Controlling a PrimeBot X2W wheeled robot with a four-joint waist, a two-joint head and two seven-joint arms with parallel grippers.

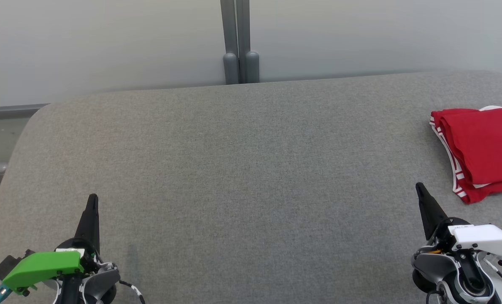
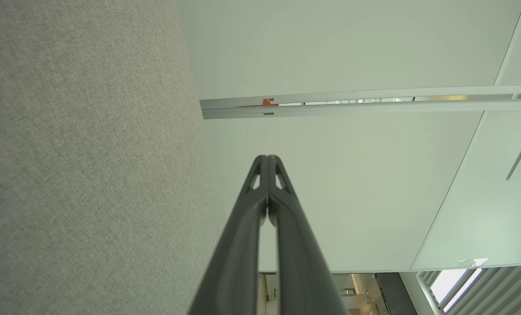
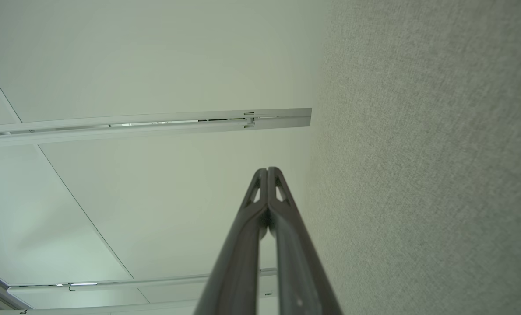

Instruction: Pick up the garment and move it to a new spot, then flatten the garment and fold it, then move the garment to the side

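left fingers (image 1: 90, 215) and right fingers (image 1: 429, 211) sit at the near corners, both pairs clenched tight and empty. folded red garment (image 1: 483, 147) with white trim lies at the right side of the grey surface (image 1: 234, 169), near the right fingers but apart. pale wall (image 1: 107, 42) behind.

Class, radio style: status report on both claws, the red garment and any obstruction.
Left claw shut, empty. Right claw shut, empty. Folded red cloth garment with white trim lying at right edge of grey fabric table, beyond right claw. No obstruction seen.
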